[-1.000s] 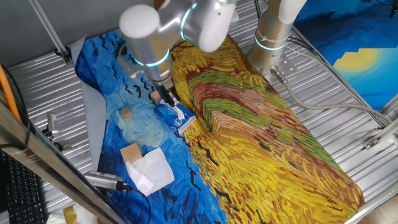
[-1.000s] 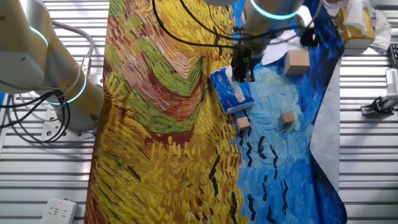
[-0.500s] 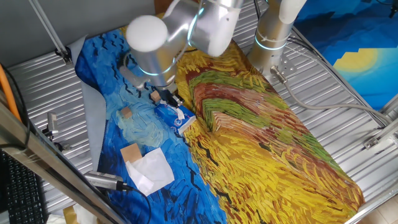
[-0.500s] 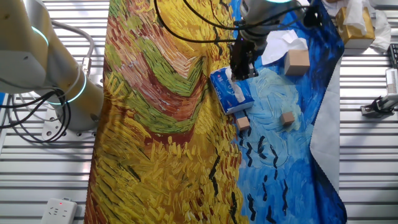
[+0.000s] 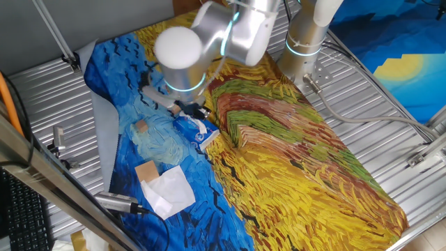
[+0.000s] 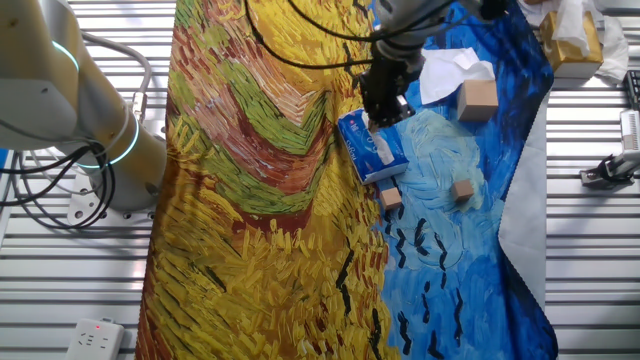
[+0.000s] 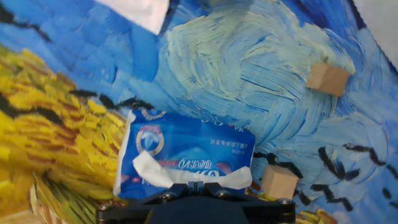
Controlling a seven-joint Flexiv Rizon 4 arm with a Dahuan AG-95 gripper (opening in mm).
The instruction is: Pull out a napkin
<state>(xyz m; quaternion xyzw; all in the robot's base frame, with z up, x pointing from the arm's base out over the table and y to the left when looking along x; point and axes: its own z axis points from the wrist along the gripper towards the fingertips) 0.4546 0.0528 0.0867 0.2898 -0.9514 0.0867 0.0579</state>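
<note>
The small blue tissue pack (image 5: 197, 131) lies on the painted cloth where blue meets yellow; it also shows in the other fixed view (image 6: 374, 150) and the hand view (image 7: 186, 152). The napkin (image 7: 163, 174), a creased white strip, sticks out of the pack's slot and reaches my fingertips. My gripper (image 7: 198, 185) is at the pack's near edge with its jaws pressed together on the napkin's edge. It stands over the pack in the fixed views (image 5: 191, 110) (image 6: 381, 108). Most of the napkin is hidden inside the pack.
A creased white sheet (image 5: 167, 189) and a tan block (image 5: 146, 171) lie at the cloth's front left. Small wooden cubes sit near the pack (image 7: 278, 182) (image 7: 328, 79) (image 5: 141, 126). A second arm's base (image 5: 304, 42) stands behind. Metal slats surround the cloth.
The arm has swung and tilted to the right over the pack while the fingertips stayed at the pack's slot. The pack has not visibly moved.
</note>
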